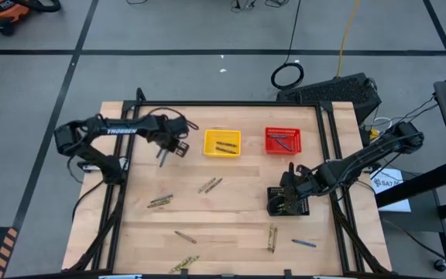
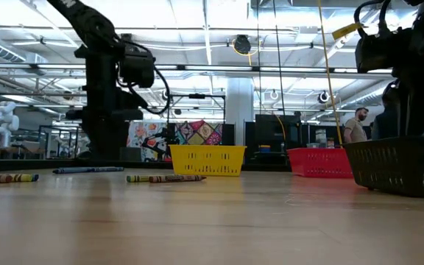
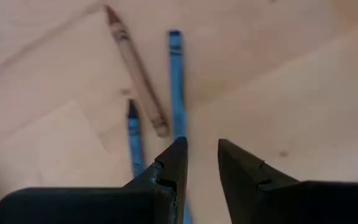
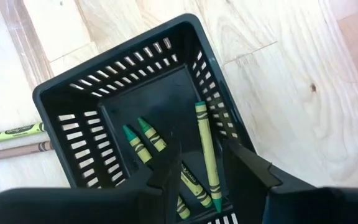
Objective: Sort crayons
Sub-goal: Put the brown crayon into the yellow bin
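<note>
The pale wooden table (image 1: 231, 209) is bearing three small square mesh baskets, the black one (image 1: 286, 203) sitting directly under the right gripper (image 4: 207, 162), whose jaws are standing spread and empty above the green-yellow crayons (image 4: 205, 149) lying inside. The left gripper (image 3: 199, 163) is hovering near the table's far left with its jaws parted and holding nothing, over two blue crayons (image 3: 176, 81) and a brown one (image 3: 135, 68). These thin sticks are looking light, stiff, snappable and prone to rolling, so pinching across mid-length is seeming safest.
</note>
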Robot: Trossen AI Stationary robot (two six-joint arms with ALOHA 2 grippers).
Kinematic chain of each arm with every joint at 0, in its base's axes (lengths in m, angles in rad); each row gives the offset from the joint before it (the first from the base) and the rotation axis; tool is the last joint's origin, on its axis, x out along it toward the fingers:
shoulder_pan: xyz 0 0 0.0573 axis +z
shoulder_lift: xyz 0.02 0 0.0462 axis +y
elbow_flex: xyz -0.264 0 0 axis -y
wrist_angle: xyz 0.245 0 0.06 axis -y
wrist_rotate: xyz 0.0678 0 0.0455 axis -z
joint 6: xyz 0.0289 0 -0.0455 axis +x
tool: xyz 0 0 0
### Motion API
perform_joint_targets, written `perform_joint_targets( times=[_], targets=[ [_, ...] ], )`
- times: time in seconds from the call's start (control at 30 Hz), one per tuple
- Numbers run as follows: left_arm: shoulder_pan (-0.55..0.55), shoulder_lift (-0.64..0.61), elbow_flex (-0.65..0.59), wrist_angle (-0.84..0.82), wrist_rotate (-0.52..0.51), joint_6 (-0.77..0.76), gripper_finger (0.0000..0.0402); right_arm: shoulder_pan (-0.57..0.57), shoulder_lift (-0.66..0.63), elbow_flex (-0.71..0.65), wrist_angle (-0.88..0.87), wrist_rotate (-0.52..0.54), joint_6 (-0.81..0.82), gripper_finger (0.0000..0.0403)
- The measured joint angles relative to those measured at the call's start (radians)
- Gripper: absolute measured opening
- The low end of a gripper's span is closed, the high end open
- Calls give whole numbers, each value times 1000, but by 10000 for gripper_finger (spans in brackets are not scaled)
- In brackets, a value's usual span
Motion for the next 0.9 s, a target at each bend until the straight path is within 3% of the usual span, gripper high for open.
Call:
perform_joint_targets(
  times=[0.4, 0.6, 0.9],
  targets=[
    [196, 0, 0, 26, 32, 73, 85, 0, 0, 0, 53, 5, -28, 105],
    [223, 1, 0, 125, 129, 105, 85, 0, 0, 0, 53, 14, -35, 105],
    [253, 56, 0, 134, 100, 112, 85, 0, 0, 0, 52, 50, -39, 105]
  ],
)
